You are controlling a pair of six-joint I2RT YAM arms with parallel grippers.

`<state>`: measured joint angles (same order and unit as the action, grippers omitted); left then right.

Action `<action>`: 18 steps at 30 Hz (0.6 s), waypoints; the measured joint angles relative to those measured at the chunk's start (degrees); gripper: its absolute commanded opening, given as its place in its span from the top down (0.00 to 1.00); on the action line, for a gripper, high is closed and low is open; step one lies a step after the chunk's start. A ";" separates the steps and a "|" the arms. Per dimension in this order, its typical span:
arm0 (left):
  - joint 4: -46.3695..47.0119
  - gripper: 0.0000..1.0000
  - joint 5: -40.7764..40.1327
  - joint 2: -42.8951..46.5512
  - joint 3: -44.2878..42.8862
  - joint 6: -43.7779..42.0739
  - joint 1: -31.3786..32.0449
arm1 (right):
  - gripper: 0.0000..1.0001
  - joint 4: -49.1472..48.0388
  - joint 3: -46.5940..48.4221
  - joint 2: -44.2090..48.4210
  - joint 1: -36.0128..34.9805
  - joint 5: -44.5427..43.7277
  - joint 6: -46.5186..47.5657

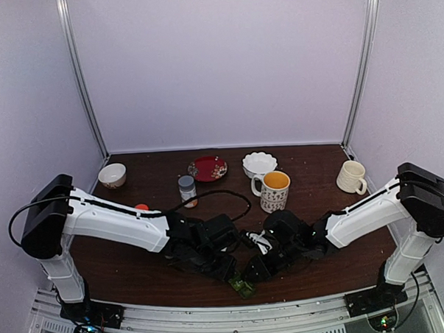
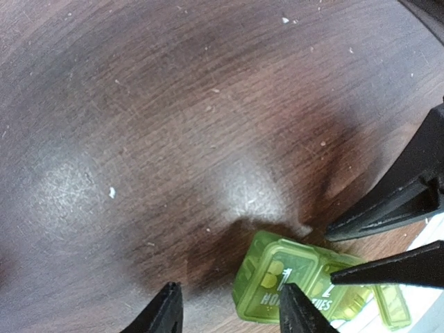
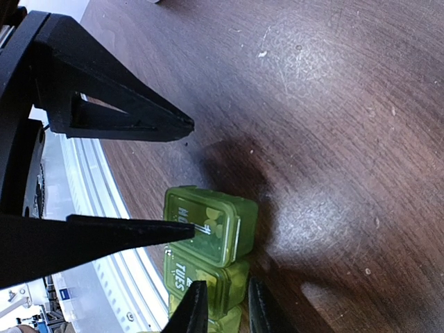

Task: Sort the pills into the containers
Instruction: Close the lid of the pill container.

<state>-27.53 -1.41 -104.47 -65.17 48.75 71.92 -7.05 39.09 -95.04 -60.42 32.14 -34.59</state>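
The green translucent pill box [image 1: 243, 286] lies at the table's near edge, lids down and marked MON and TUES [image 3: 205, 232]. Pale round pills show through the first lid [image 3: 223, 223]; I see none clearly loose on the table. My left gripper [image 2: 229, 300] is wide open, one finger [image 2: 295, 309] over the MON lid; it also shows in the right wrist view [image 3: 191, 179]. My right gripper [image 3: 225, 300] is narrowly open astride the box's edge at the TUES compartment. In the left wrist view it [image 2: 329, 257] comes in from the right. Both meet over the box in the top view.
At the back stand a patterned mug with an orange inside [image 1: 273, 190], a white bowl [image 1: 259, 163], a red plate [image 1: 207, 168], a small bowl [image 1: 112, 175], a cream mug [image 1: 351, 177] and a grey-capped bottle [image 1: 187, 190]. The metal rail [image 3: 132, 277] runs along the box.
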 measured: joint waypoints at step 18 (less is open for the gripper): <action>-2.43 0.49 -3.23 -0.74 -1.79 1.70 1.07 | 0.79 0.15 0.17 -0.13 -0.04 -0.09 0.20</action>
<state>-29.95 -4.64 -105.21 -66.96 50.46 72.99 -6.90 39.27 -95.18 -60.47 32.05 -34.39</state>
